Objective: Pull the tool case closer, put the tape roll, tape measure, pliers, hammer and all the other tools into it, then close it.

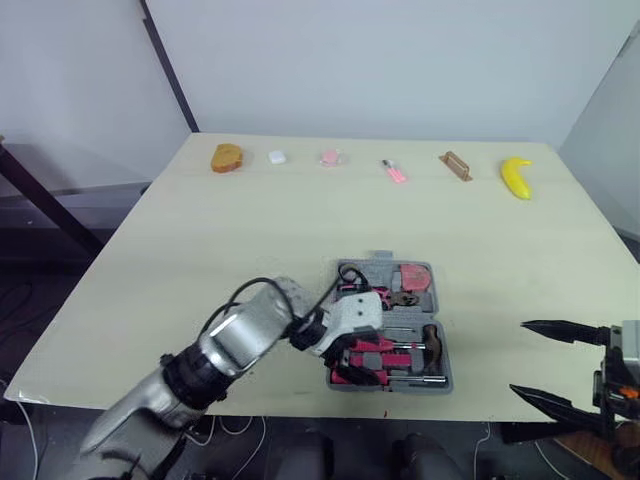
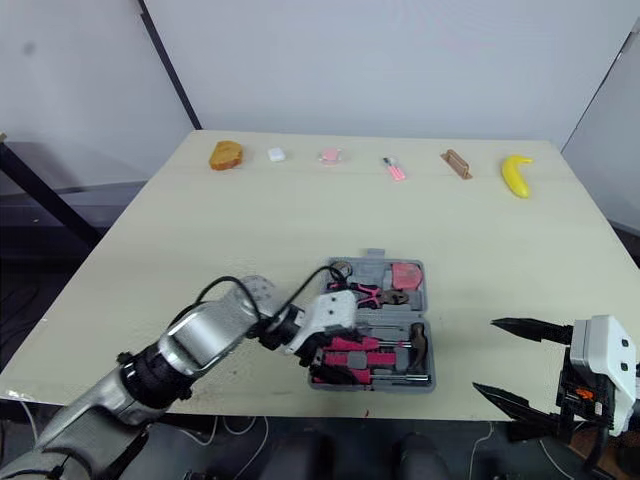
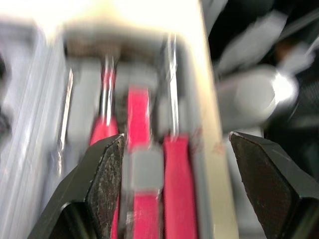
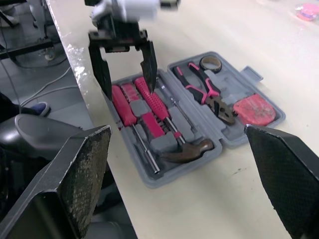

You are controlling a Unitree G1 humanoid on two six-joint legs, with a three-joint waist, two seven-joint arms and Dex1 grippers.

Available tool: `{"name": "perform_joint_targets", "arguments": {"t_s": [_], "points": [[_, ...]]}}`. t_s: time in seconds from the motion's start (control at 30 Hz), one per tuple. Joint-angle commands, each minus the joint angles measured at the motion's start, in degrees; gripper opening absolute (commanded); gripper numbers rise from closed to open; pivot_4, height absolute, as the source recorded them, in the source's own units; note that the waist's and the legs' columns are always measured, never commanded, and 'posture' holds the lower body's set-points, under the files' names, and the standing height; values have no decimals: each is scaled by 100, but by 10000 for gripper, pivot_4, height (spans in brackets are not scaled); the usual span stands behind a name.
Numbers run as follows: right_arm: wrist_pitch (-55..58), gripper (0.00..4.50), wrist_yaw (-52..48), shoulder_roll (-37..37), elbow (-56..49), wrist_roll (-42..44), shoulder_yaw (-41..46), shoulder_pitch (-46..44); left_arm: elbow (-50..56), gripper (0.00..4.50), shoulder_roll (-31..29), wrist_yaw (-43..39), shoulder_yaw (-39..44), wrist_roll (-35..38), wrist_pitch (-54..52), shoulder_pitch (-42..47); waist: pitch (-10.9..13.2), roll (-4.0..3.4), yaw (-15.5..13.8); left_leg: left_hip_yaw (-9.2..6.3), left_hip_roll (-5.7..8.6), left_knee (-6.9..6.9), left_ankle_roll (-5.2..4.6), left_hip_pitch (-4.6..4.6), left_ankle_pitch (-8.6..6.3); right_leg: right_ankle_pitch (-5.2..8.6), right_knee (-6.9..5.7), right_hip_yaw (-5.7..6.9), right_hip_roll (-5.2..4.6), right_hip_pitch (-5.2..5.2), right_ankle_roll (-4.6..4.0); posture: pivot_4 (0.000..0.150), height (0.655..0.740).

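The grey tool case (image 1: 380,263) lies open near the table's front edge. Its slots hold a hammer (image 4: 187,152), pink-handled pliers (image 4: 207,89), a pink tape measure (image 4: 254,109), a tape roll (image 4: 212,63) and red-handled screwdrivers (image 4: 144,104). My left gripper (image 4: 128,87) hangs open over the case's near left corner. It straddles the screwdriver handles (image 3: 137,119) and holds nothing. My right gripper (image 1: 520,357) stands open and empty to the right of the case, at the table's front edge.
Along the table's far edge lie a brown bread-like piece (image 1: 227,158), a white bit (image 1: 277,157), two small pink items (image 1: 330,157), a wooden block (image 1: 455,166) and a banana (image 1: 516,177). The case sits close to the table's front edge (image 1: 300,405).
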State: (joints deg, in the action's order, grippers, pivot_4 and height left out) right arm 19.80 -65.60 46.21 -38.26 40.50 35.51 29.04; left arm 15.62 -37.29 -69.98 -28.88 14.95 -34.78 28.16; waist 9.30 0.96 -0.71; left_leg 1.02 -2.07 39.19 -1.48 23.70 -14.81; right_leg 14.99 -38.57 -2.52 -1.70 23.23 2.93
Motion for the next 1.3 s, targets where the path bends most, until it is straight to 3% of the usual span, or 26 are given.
{"name": "perform_joint_targets", "arguments": {"t_s": [0.03, 0.1, 0.3, 0.93, 1.2, 1.3], "points": [[-62, 45000, 67, -37, -64, 42, 6, -47, -291, 31848, 31, -323, 505, 431, 496, -210, 0, 0, -17, 1, 1, 0, 0, -1, 0, 0, -1, 0, 0, 0, 0, 1500, 7400], [-65, 45000, 84, -53, -75, 34, -21, -37, -487, 27183, 161, -382, 624, 529, 771, -364, 0, 0, -28, 5, 2, 3, 0, 1, 0, 0, -1, 6, 0, -1, 0, 1500, 7400], [-40, 45000, 100, -53, -115, 81, 21, 30, -843, 1443, 373, -384, 521, 255, 1553, -711, 0, -1, -2, 7, 6, 2, 0, 0, 0, -1, 1, 2, -2, -2, 1, 1500, 7400], [-12, 45000, 118, -32, -208, 161, 82, 126, -2375, 1443, 816, 108, -328, -1437, 2743, -880, -28, -11, -9, 9, 6, 2, -1, -10, -1, -1, 2, 4, 0, -14, 1, 1500, 7400], [-34, 45000, 135, -80, -212, 110, -80, 125, -2475, 1443, 819, 115, -351, -1456, 2731, -939, -70, -19, -8, 9, 4, -10, -2, -52, -2, 7, 11, 4, 0, -54, -9, 1500, 7400], [-16, 45000, 390, -289, -270, 156, -302, 51, -2136, 1443, 976, 224, 144, -858, 2571, -1071, -71, -19, -5, 8, 1, -23, -2, -78, -2, 12, 18, -4, 0, -76, -16, 1500, 7400]]}}
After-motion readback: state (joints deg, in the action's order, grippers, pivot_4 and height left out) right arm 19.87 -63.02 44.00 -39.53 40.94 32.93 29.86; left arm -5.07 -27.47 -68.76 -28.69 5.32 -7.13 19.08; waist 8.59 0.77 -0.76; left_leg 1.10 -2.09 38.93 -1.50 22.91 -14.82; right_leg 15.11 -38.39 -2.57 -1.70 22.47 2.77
